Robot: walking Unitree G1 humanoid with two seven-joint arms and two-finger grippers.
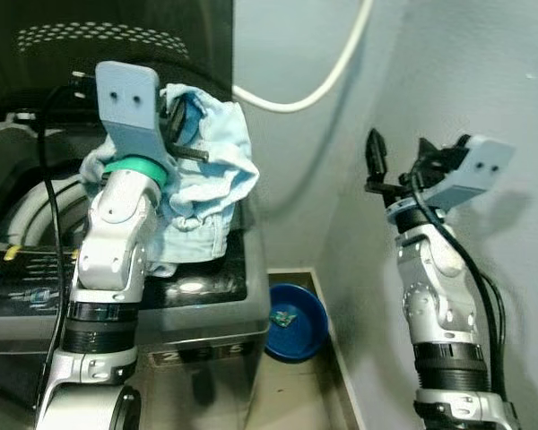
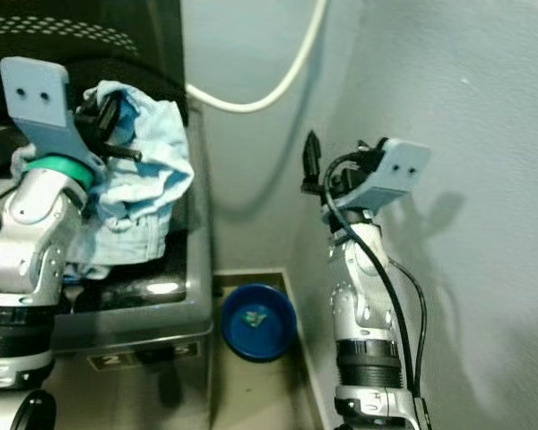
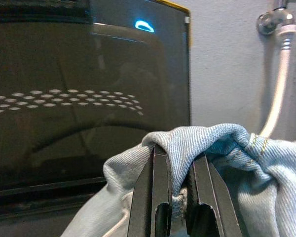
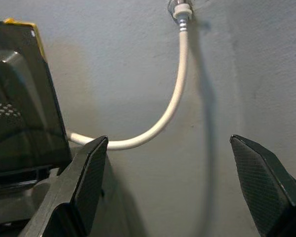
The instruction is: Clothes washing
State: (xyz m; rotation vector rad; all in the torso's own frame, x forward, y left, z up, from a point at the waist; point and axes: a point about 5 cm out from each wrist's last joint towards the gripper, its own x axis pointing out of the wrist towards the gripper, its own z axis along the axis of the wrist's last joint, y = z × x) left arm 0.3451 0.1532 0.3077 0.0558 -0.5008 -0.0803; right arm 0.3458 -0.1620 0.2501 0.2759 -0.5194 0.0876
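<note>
Closest to my head camera, the left arm is raised over the washing machine point(image 1: 206, 296), its left gripper point(image 3: 176, 197) clamped on a fold of the pale blue denim garment point(image 1: 211, 179), which hangs bunched above the machine's right edge. Only the wrist cameras show me the tap: the white hose point(image 4: 175, 98) climbs to it on the wall. My right gripper point(image 4: 170, 185) is spread wide, holding nothing, near that wall. Smallest, a blue bowl point(image 1: 296, 321) sits on the floor beside the machine.
</note>
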